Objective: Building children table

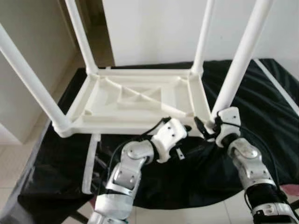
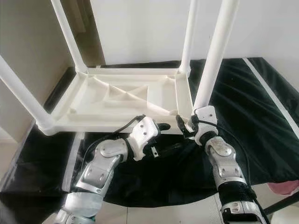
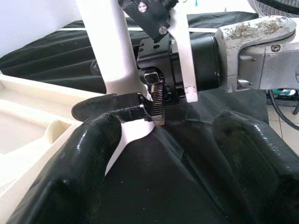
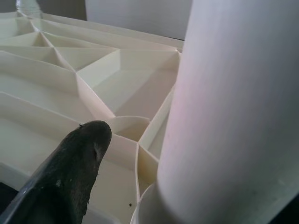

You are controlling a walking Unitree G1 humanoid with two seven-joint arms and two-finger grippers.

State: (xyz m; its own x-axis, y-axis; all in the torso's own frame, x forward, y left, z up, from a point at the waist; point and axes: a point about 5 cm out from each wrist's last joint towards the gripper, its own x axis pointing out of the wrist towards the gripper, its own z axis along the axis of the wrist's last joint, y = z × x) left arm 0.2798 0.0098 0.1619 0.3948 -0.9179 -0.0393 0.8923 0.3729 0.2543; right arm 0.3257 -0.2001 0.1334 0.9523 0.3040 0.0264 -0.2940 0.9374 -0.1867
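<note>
With the children's table point(image 1: 135, 100) inverted on the black-draped worktop point(image 1: 261, 98) and all four legs standing in their sockets, the right gripper point(image 1: 209, 127) fingers stand open around the near-right leg point(image 1: 238, 65) at its base, while the left gripper point(image 3: 159, 154) fingers stand open just beside it.

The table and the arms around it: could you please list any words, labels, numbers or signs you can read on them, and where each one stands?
None can be read.
Table, upside down: plain white plastic, no print.
Legs: bare.
Black cloth: a white stripe, no lettering.
Left gripper and right gripper: screws and scuffs, no legible label.
</note>
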